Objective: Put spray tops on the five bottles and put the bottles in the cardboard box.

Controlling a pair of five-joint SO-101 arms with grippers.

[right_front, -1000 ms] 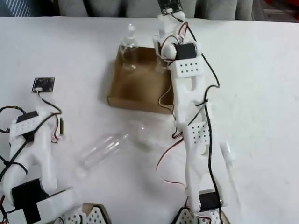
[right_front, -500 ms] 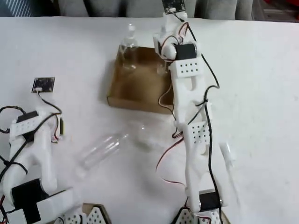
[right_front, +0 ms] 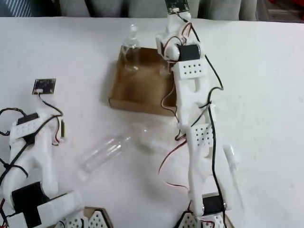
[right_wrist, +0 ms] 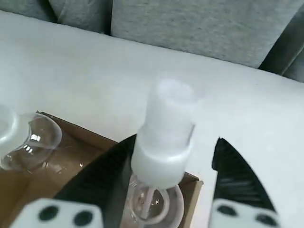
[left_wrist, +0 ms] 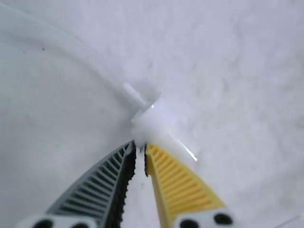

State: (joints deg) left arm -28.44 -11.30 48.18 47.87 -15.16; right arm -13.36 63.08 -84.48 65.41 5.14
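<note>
The cardboard box [right_front: 142,90] lies at the table's far middle. A clear bottle with a spray top [right_front: 130,47] stands in its far left corner. A second capped bottle [right_wrist: 161,137] stands in the far right corner, between the fingers of my right gripper [right_wrist: 176,141]. That gripper is open: one finger is against the cap, the other stands apart. It also shows above the box [right_front: 165,47]. My left gripper [left_wrist: 140,146] rests near the table's left edge [right_front: 63,129], shut on the edge of a white spray top [left_wrist: 154,124]. An uncapped bottle [right_front: 100,153] lies on its side on the table.
Another clear piece [right_front: 148,137] lies just in front of the box. A loose spray top [right_front: 230,154] lies right of the right arm. A small circuit board [right_front: 43,86] sits at the left. Grey cushions [right_wrist: 190,23] are beyond the far table edge.
My right gripper has edged slightly farther away over the box's far right corner. The left arm and the loose bottle have not moved.
</note>
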